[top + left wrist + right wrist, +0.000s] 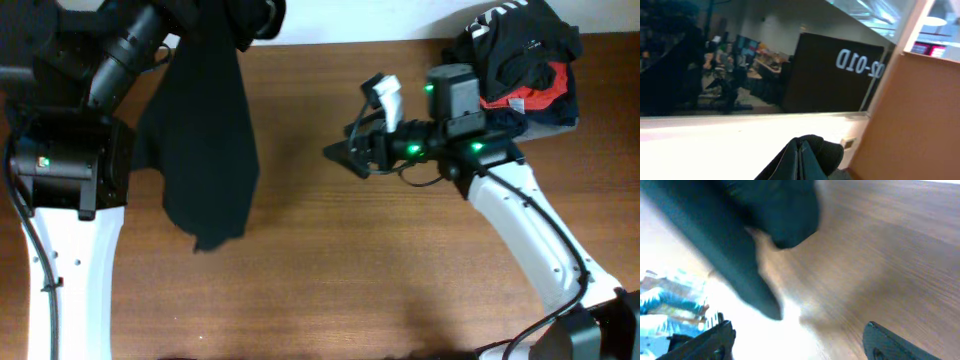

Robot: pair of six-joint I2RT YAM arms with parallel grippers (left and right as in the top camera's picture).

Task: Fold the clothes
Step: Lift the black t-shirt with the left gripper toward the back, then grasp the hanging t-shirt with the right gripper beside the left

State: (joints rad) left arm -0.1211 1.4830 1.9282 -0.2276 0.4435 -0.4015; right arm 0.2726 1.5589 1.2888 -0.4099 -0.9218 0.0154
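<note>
My left claw (800, 159) is clamped together on the black T-shirt (205, 150). In my left wrist view the two fingers press flat against each other, with a soft dark bulge of the fabric (826, 149) bunched at their 2 o'clock side.

From overhead, the shirt hangs as one long, narrow drape at the 10 o'clock part of the worktop (330, 270). It runs from the 12 o'clock edge of the picture, where my left arm (120, 50) reaches out, down to a crumpled lower end towards 8 o'clock. I cannot tell whether that lower end touches the wood or hangs just above it.

My right claw (342, 153) is near the middle of the worktop and points towards 9 o'clock, at the shirt but well apart from it. Its fingers stand wide apart with nothing between them. In my right wrist view each dark fingertip sits in a bottom corner, with bare wood grain in the gap (797, 342). The shirt shows there as a blurred dark mass (780, 210) at 11 o'clock.

A heap of other garments (525, 60), black, red and navy, lies at the 1 o'clock corner, just behind my right arm (520, 220).
</note>
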